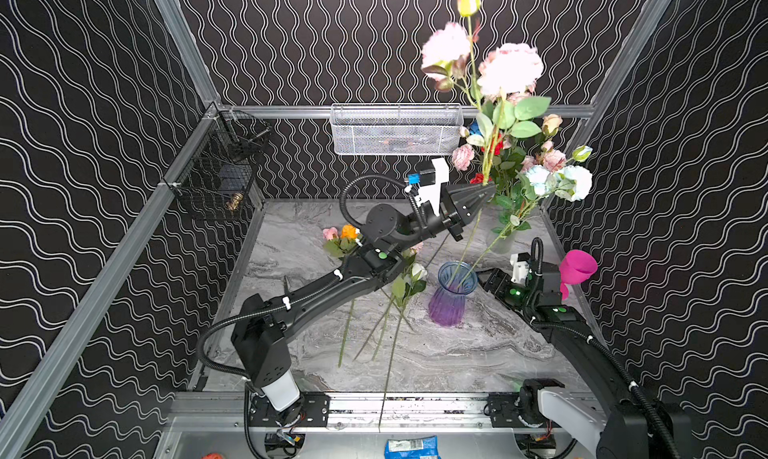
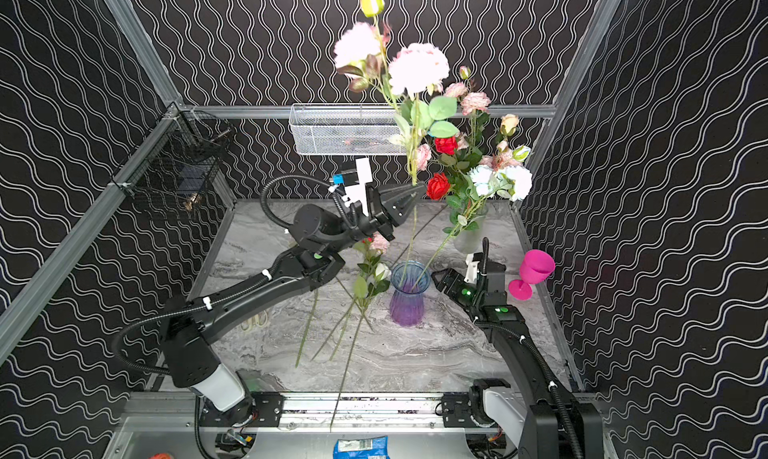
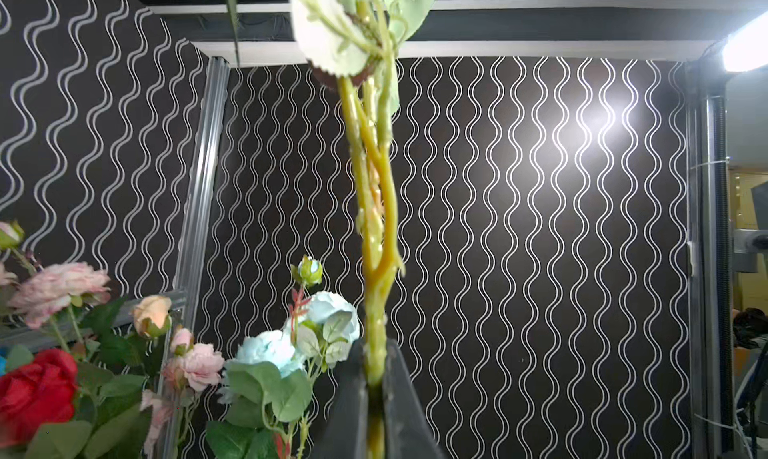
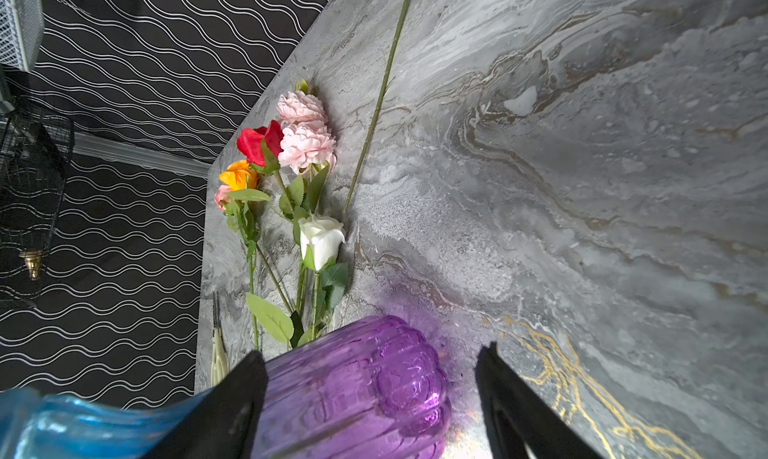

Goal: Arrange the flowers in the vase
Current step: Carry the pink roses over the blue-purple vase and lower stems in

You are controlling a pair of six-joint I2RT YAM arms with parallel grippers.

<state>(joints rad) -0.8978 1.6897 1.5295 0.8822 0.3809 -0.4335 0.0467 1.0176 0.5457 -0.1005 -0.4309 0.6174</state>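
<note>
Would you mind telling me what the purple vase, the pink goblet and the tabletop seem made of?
Vase: likely glass, ribbed, see-through, with glossy glints. Goblet: probably plastic, opaque, uniform pink, dull sheen. Tabletop: grey veined marble look, possibly a printed laminate.

Pink goblet point(image 2: 537, 266) stands on the marble table point(image 2: 415, 361).

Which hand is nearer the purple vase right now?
Right. The right hand is open a little above the table, beside the upper part of the vase. The left hand is high above and behind the vase, shut on the stem of the pink spray.
</note>
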